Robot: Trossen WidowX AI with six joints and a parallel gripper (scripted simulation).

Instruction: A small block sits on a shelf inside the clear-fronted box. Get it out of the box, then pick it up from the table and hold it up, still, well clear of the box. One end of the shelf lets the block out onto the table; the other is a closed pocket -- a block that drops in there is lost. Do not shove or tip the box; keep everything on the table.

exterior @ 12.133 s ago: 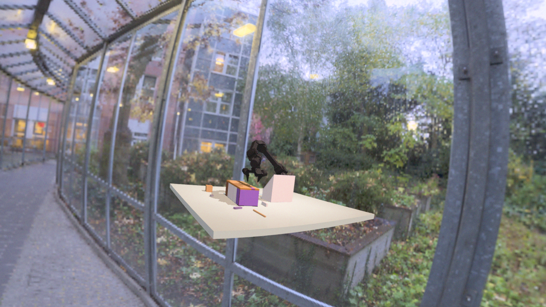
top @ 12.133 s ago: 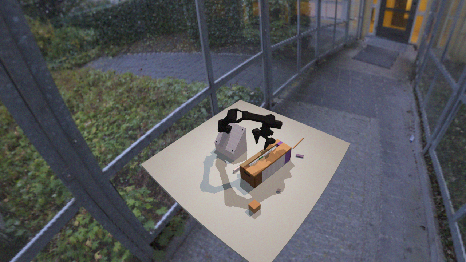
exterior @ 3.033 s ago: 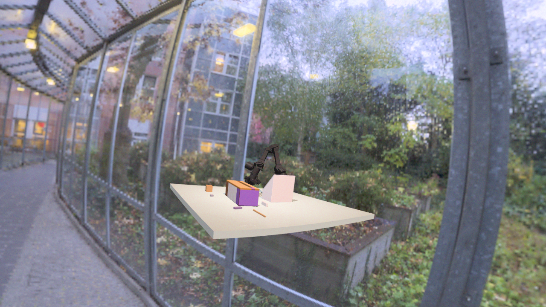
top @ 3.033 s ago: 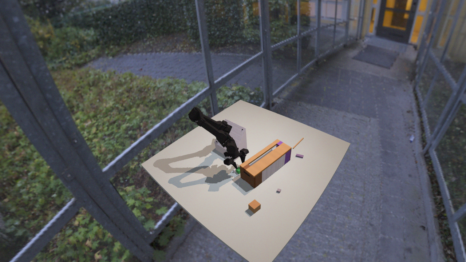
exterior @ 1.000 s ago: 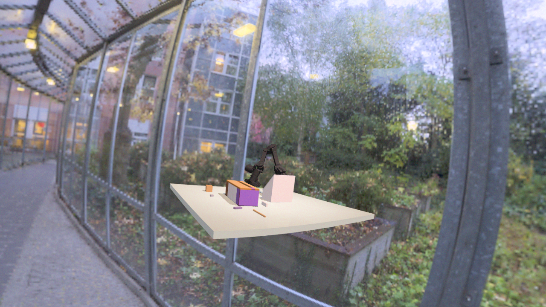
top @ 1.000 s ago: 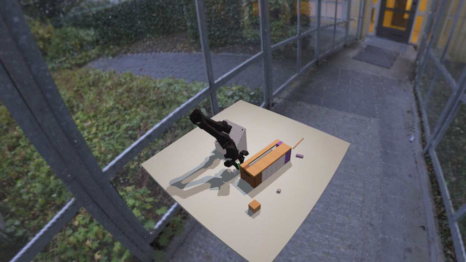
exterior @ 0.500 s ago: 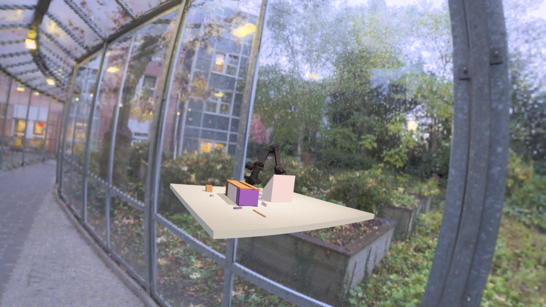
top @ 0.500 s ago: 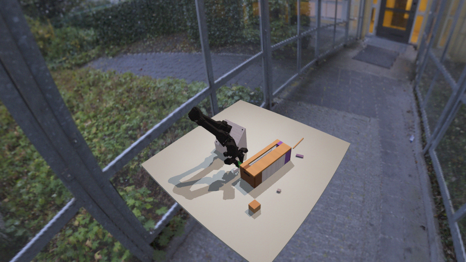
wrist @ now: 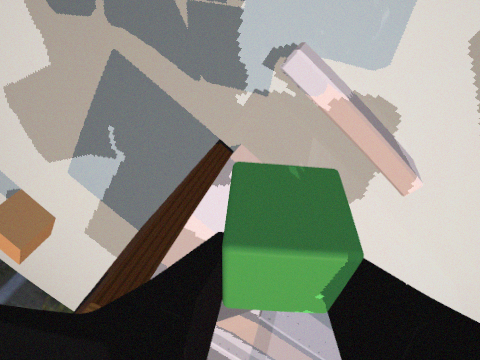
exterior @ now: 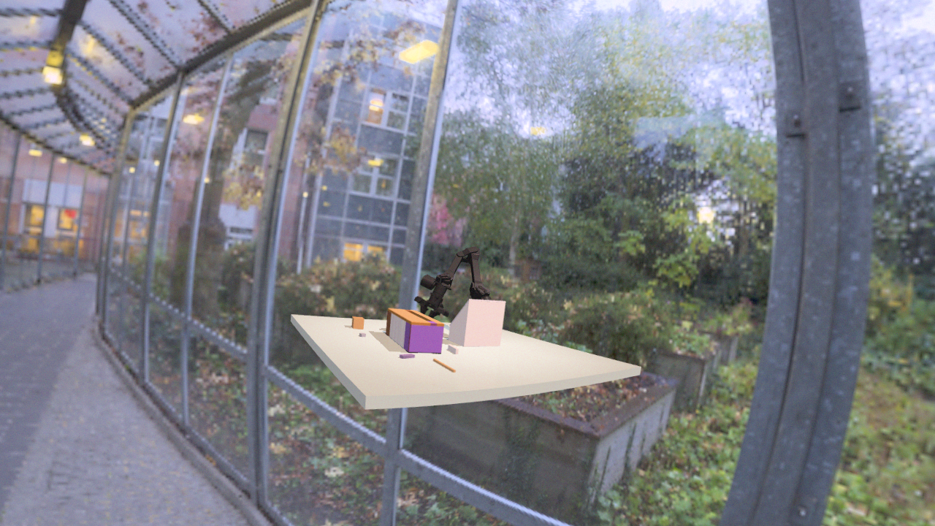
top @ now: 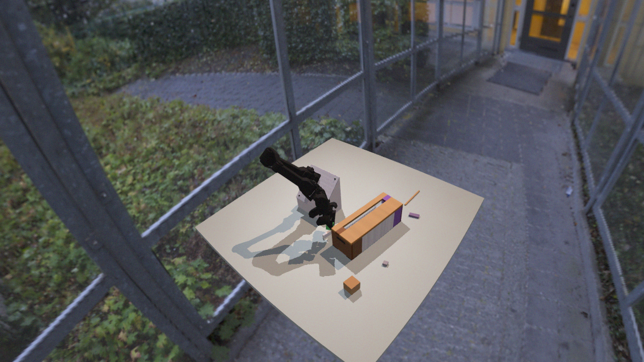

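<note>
Gripper (wrist: pixel 287 314) clamped on green block (wrist: pixel 287 247), lower centre of wrist view, beside box (top: pixel 367 224); next: raise clear, hold.

Setting: outdoor glazed walkway, with steel frames (top: pixel 288 90), paved path (top: pixel 472 148), garden hedges, and a table (top: pixel 405 288) set within.
</note>
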